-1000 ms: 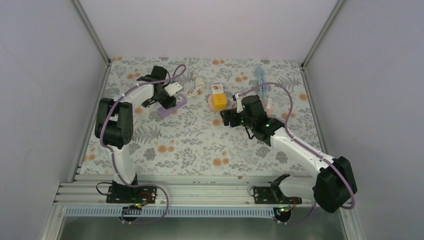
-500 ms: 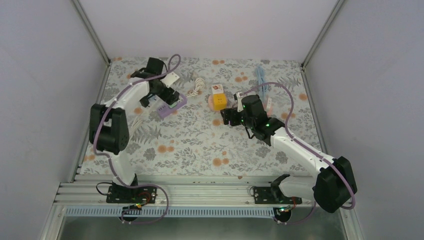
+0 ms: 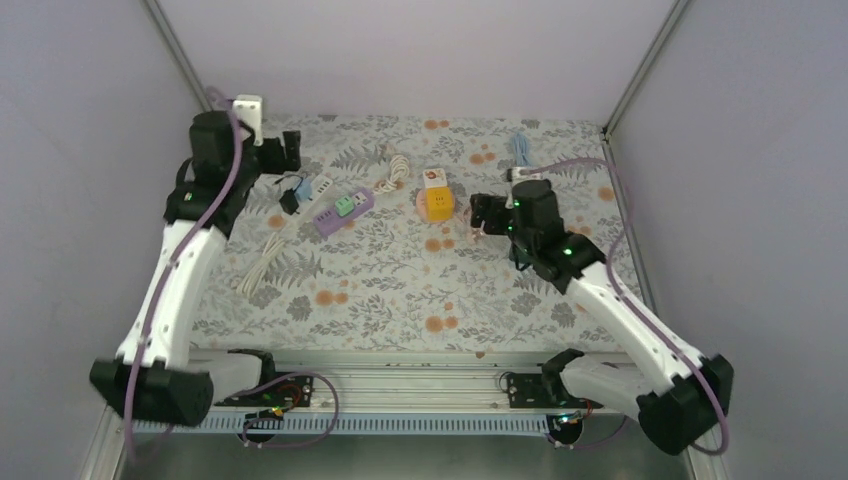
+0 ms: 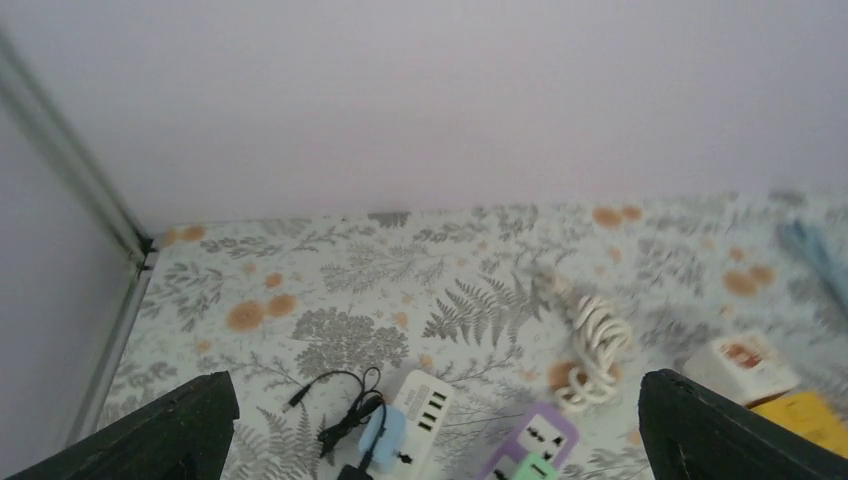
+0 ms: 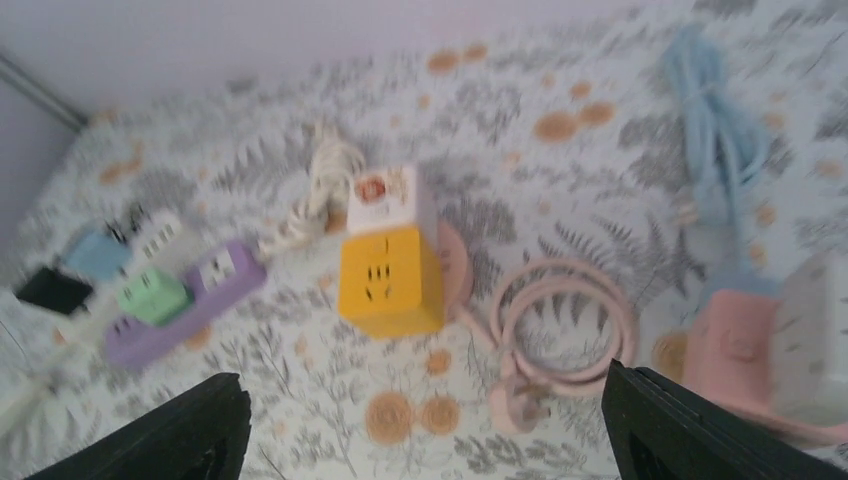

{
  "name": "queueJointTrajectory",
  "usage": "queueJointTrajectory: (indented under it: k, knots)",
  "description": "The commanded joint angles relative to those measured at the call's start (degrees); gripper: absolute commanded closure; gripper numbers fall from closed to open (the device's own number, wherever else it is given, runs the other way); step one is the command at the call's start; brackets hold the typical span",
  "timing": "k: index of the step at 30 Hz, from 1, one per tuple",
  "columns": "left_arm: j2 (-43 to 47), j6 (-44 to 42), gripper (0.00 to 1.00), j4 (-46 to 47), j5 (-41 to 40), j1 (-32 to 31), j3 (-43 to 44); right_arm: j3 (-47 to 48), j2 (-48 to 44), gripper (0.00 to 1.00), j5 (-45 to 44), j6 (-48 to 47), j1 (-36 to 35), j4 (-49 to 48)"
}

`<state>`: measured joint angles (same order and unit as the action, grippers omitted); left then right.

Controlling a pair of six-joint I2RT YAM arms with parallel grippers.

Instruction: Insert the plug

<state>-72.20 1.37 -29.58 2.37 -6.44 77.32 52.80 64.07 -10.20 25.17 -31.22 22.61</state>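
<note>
A green plug (image 3: pixel 347 204) sits in the purple power strip (image 3: pixel 336 215) at the table's back left, also seen in the left wrist view as the green plug (image 4: pixel 530 468) on the purple strip (image 4: pixel 535 438). My left gripper (image 3: pixel 285 150) hangs raised near the back left corner, open and empty, well clear of the strip; its fingertips (image 4: pixel 180 425) frame the scene. My right gripper (image 3: pixel 487 215) is open and empty just right of the yellow cube socket (image 3: pixel 438 203). In the right wrist view the yellow cube (image 5: pixel 390 280) lies ahead of the right gripper (image 5: pixel 425 430).
A white power strip (image 3: pixel 322 187) with a blue adapter (image 4: pixel 383 435) and a black cable lies beside the purple strip. A white cable coil (image 3: pixel 397 170), a pink cable coil (image 5: pixel 560 325), a blue cable (image 3: pixel 522 152) and a pink strip (image 5: pixel 745 345) lie around.
My left gripper opened, let go of the green plug at the purple strip, and rose back toward the far left corner. My right gripper shifted a little to the right.
</note>
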Motion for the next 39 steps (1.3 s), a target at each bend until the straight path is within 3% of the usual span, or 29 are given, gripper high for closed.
queueJointTrajectory:
  k: [1, 5, 10, 18, 31, 39]
  knots:
    - [11.11, 14.26, 0.00, 0.16, -3.90, 0.10, -4.81, 4.09, -9.15, 0.05, -7.53, 2.41, 0.81, 3.76]
    - [20.51, 16.01, 0.00, -2.58, 0.52, 0.06, -9.29, 4.59, -20.13, 0.03, -14.58, 1.24, 0.81, 5.63]
    - [33.88, 16.13, 0.00, -2.17, -3.92, 0.07, -18.63, 4.64, -31.29, 0.03, -24.56, 2.96, 0.81, 8.45]
    - [51.18, 16.51, 0.00, 0.20, -8.04, 0.04, -25.33, 4.30, -38.62, 0.02, -28.80, 5.38, 0.78, 13.20]
    - [55.57, 14.12, 0.00, 0.73, -11.80, 0.10, -23.09, -2.58, -43.31, 0.01, -21.91, 5.32, 0.81, 9.05]
    - [55.73, 14.24, 0.00, 1.52, -10.74, 0.04, -23.83, -3.58, -42.88, 0.01, -22.39, 5.62, 0.77, 8.70]
